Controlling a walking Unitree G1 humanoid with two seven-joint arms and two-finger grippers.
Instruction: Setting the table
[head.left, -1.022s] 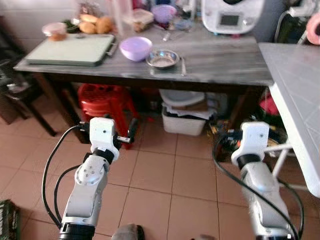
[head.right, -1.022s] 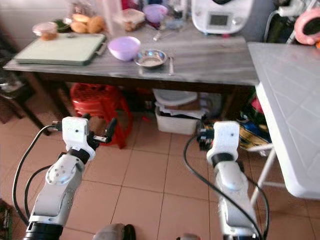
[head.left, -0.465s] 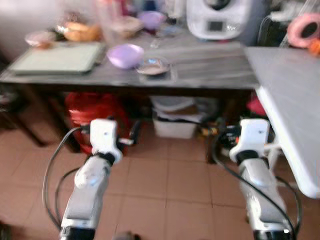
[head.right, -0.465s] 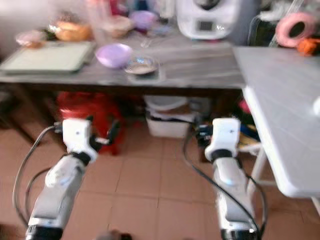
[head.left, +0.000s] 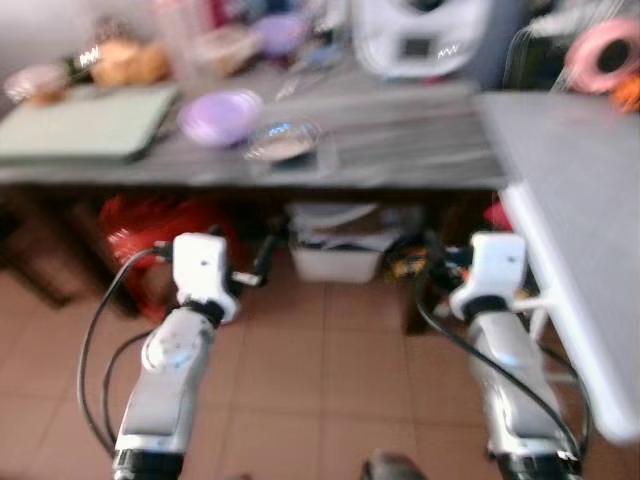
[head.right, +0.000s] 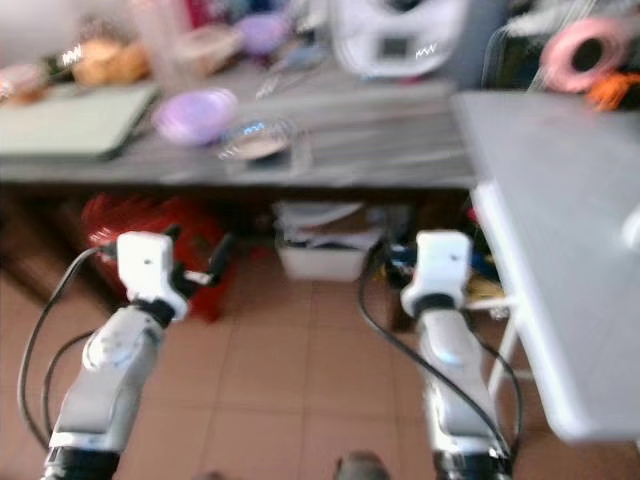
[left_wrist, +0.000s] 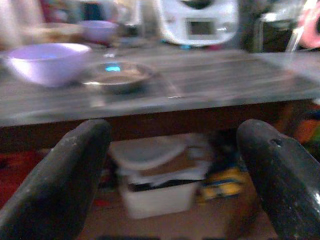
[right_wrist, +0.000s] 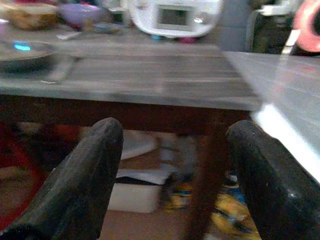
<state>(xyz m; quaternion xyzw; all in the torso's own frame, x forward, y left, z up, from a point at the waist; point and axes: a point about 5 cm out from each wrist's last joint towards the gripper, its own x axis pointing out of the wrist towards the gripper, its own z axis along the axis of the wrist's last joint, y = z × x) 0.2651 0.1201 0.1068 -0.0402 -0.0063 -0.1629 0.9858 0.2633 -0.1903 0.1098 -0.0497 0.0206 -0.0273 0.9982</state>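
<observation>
Left gripper (left_wrist: 170, 165) hanging low before dark grey wooden table (head.left: 400, 150), fingers spread wide, gripping nothing. Round lilac plastic bowl (head.left: 219, 115) sitting on tabletop, touching shallow steel dish (head.left: 283, 142). Right gripper (right_wrist: 172, 170) hovering beside white folding table (head.left: 580, 200), fingers wide apart, empty.

A home kitchen: a grey wooden tabletop (head.left: 420, 150) carries a lilac plastic bowl (head.left: 219, 115), a white kitchen appliance (head.left: 420, 38) and bread rolls (head.left: 125, 62) above terracotta floor tiles (head.left: 330, 400).
</observation>
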